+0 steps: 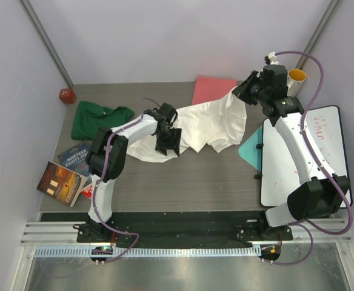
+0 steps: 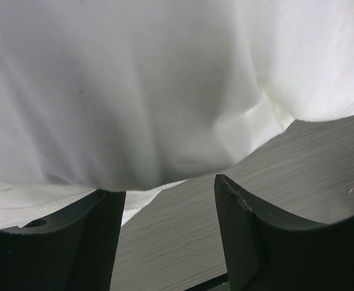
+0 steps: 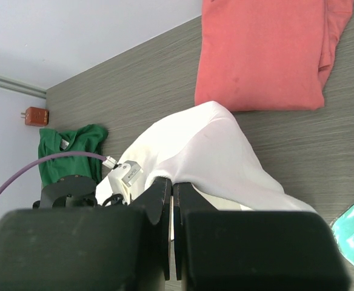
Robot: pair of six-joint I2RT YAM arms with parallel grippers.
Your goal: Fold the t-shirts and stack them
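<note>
The large white t-shirt (image 1: pixel 210 124) lies crumpled mid-table, one edge pulled up toward the back right. My right gripper (image 1: pixel 242 92) is shut on that raised edge, and in the right wrist view the cloth (image 3: pixel 213 151) runs straight into the closed gripper (image 3: pixel 174 189). My left gripper (image 1: pixel 168 143) stands open over the shirt's front left part. In its wrist view white cloth (image 2: pixel 140 91) fills the top, and bare table shows inside the gripper (image 2: pixel 168 200). The dark green t-shirt (image 1: pixel 95 118) lies bunched at the back left. The coral-pink t-shirt (image 1: pixel 213 90) lies folded at the back.
Glossy books (image 1: pixel 62 180) lie at the left front. A whiteboard (image 1: pixel 301 157) covers the right side, with a teal sheet (image 1: pixel 250 149) sticking out from under it. A yellow cup (image 1: pixel 297 76) stands at the back right, a small red object (image 1: pixel 66 95) at the back left.
</note>
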